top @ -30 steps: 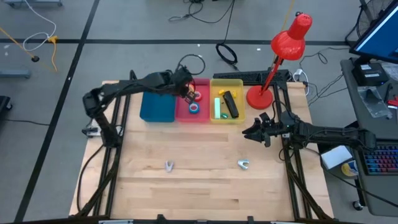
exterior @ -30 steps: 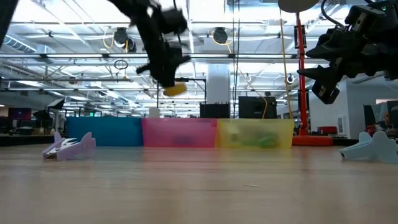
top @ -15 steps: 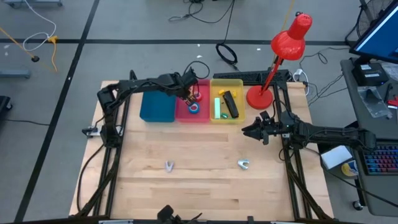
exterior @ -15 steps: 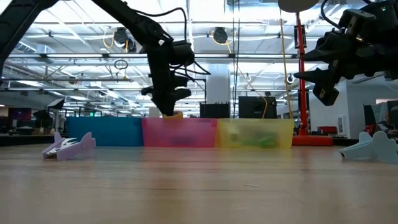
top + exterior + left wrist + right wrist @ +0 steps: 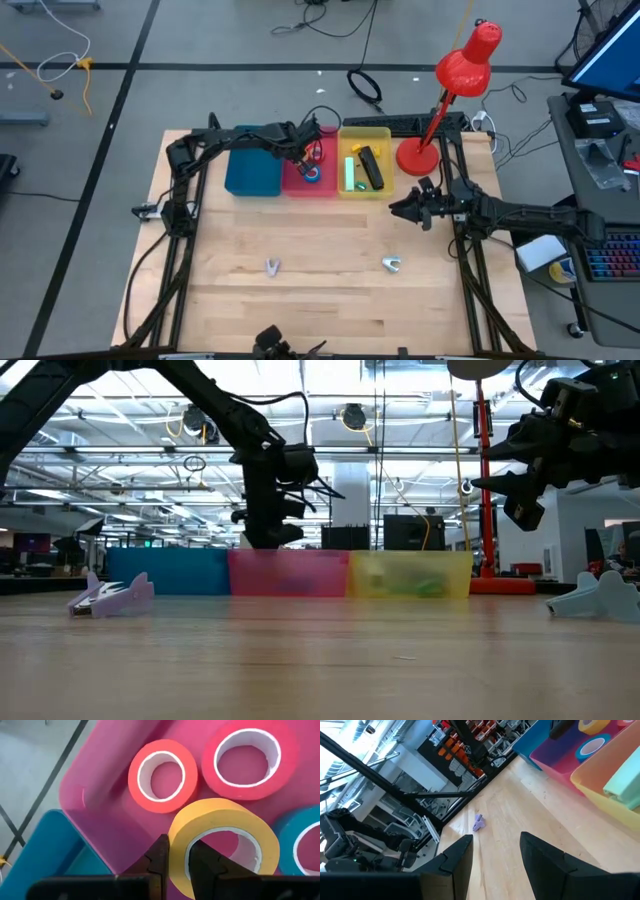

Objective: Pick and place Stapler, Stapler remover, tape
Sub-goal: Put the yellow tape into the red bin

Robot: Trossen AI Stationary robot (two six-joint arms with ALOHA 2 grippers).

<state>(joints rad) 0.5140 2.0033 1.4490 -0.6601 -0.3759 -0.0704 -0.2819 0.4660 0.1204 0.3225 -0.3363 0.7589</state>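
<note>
My left gripper (image 5: 303, 158) reaches down into the pink bin (image 5: 312, 186) and is shut on a yellow tape roll (image 5: 222, 840). An orange-red roll (image 5: 162, 776), a red roll (image 5: 247, 759) and a blue roll (image 5: 300, 845) lie flat on the bin floor. A black stapler (image 5: 371, 168) lies in the yellow bin (image 5: 365, 190). Two staple removers (image 5: 272, 266) (image 5: 391, 264) rest on the table. My right gripper (image 5: 410, 212) hangs open above the table's right side with nothing between its fingers. My left gripper pinches the yellow roll's wall (image 5: 177, 845), one finger (image 5: 200, 862) inside the core hole and one finger (image 5: 160, 855) outside. The fingers slant down from above. The roll sits tilted inside the pink bin; whether it touches the floor I cannot tell.
A blue bin (image 5: 252, 172) stands left of the pink one. A green object (image 5: 349, 172) lies beside the stapler. A red desk lamp (image 5: 440, 110) stands at the far right corner. Bare wood lies between the bins and the removers.
My left gripper has come down from above the bins into the pink bin, rolling its wrist, still shut on the yellow roll. The roll, earlier well above the bin's rim in the low view, is now below it.
</note>
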